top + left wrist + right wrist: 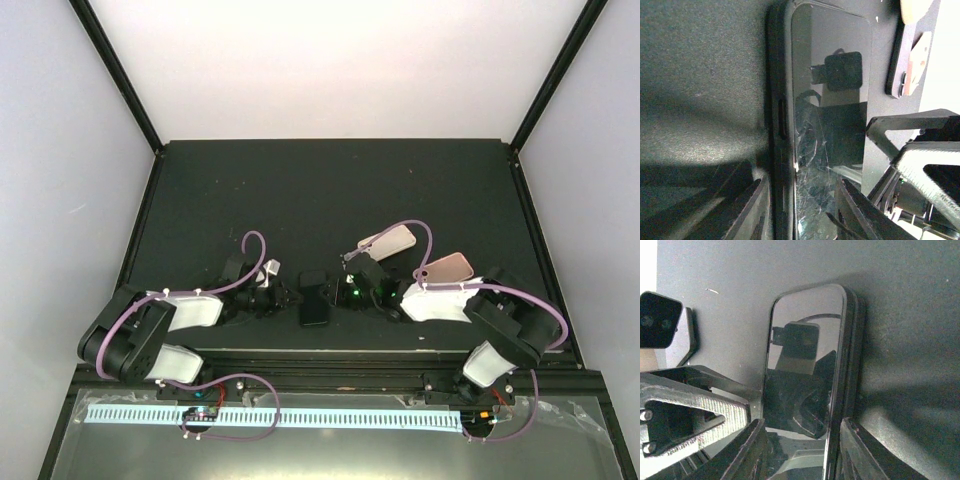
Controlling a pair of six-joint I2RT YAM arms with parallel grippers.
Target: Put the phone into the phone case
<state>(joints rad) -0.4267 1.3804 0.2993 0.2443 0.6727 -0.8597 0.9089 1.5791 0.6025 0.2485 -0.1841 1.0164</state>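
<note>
Looks like the closing step: seating the phone [315, 298] fully in the phone case [776, 120]. Lies flat and screen up on the table [300, 190], towards the front edge, between the two arms. Appears to sit inside the black rim along the whole long side seen from the left wrist, and around the far end seen from the right wrist (near end hidden behind the fingers in both views, so cannot vouch for those corners).

Framed in the left wrist view by the left fingers [747, 215], spread about as wide as the cased phone. Cannot tell whether pinching it, brushing it or merely poised over it. Same for the right fingers [865, 455]: parted, close by both long edges, contact unclear.

Calls next, probably, for a check of the hidden corners. Press down any corner standing proud, gently and near the rim rather than mid-glass. If flush all round, lift both arms away without dragging it.

Glossy black glass, mirroring the cameras overhead. Fine cracks or scratches webbed across the nearer half. Matte dark case, rounded corners, a raised side button.
</note>
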